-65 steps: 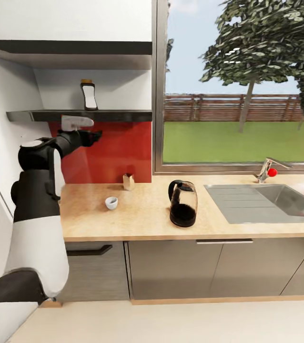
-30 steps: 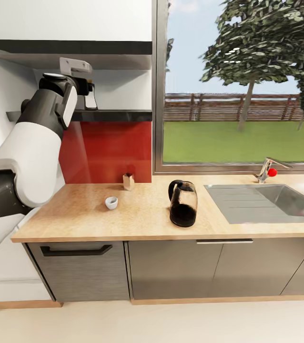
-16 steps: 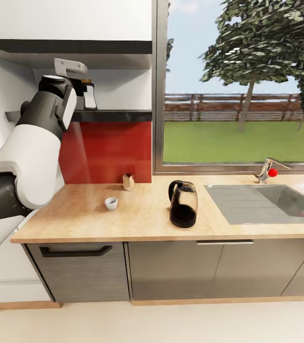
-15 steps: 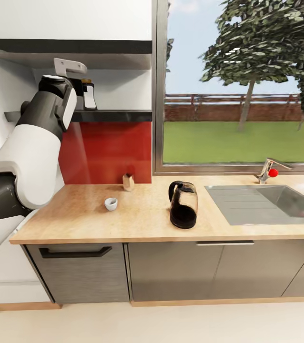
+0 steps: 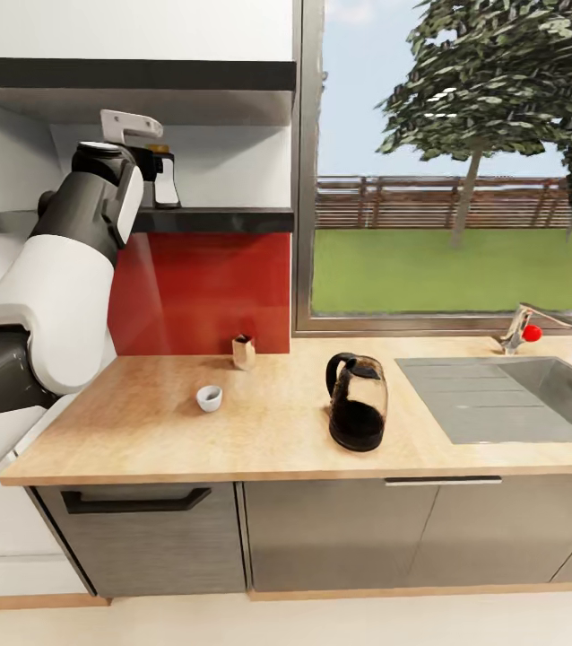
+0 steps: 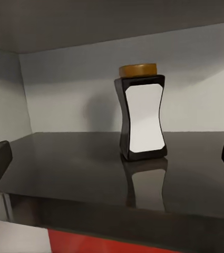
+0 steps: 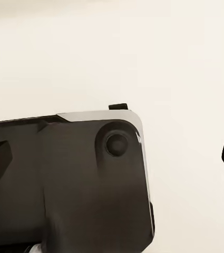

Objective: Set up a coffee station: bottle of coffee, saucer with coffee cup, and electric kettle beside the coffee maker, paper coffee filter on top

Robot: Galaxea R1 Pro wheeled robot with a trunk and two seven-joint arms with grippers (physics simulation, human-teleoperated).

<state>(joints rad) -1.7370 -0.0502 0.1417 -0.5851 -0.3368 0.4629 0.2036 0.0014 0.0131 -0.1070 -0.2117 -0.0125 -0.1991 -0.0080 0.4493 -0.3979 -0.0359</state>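
bottle of coffee (image 6: 140, 112): upright on shelf, yellow cap | coffee cup (image 5: 209, 397): white, apparently upright, countertop (image 5: 259, 431) | electric kettle (image 5: 358, 414): upright, mid-counter

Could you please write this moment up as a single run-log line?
phase: reaching for bottle of coffee on kitchen shelf | left gripper: open, short of bottle | electric kettle, coffee cup: on kitchen countertop

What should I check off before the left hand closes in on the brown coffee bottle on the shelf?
1. Dark brown yellow-capped coffee bottle upright on the black shelf: ok.
2. Left hand open, fingertips wide apart: ok.
3. Bottle between the fingers: not ok, it stands farther in.
4. Shelf space around bottle free: ok.
5. Beige wood-look countertop has landing room near the glass electric kettle: ok.
6. Coffee maker's place: cannot tell.
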